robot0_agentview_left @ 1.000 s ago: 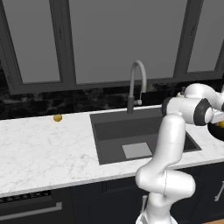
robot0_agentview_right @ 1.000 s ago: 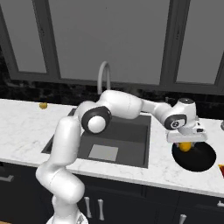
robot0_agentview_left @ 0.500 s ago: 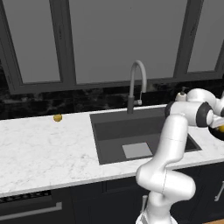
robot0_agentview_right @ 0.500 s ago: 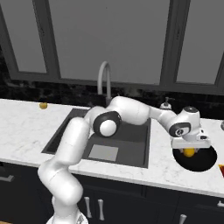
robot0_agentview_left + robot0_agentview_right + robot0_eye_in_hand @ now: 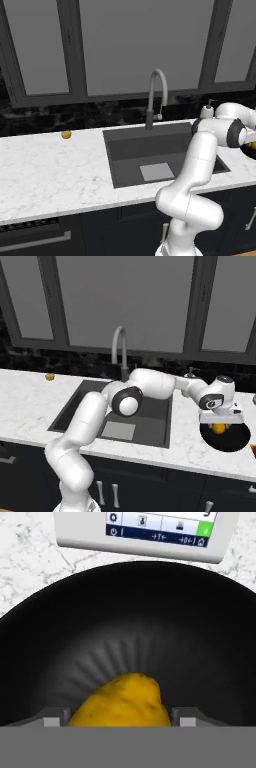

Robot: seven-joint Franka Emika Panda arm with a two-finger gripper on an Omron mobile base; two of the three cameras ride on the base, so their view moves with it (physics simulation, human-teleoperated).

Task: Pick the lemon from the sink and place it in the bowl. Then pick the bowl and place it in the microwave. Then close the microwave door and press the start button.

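Resting inside the black bowl (image 5: pixel 200 637), lemon (image 5: pixel 122 702) between spread fingers (image 5: pixel 56 718), flanked on both sides, contact not discernible. Fingers parted slightly wider than a second ago; lemon lower in bowl. Beyond bowl rim: white device with button strip (image 5: pixel 150 532) on marble counter (image 5: pixel 30 401); sink (image 5: pixel 150 421) left.

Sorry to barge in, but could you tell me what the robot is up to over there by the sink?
The white arm has reached right of the sink and holds its gripper over the black bowl on the counter. The lemon sits between the jaws, low inside the bowl; the jaws stand wide, so it looks released or nearly so. The bowl has not been picked up yet.
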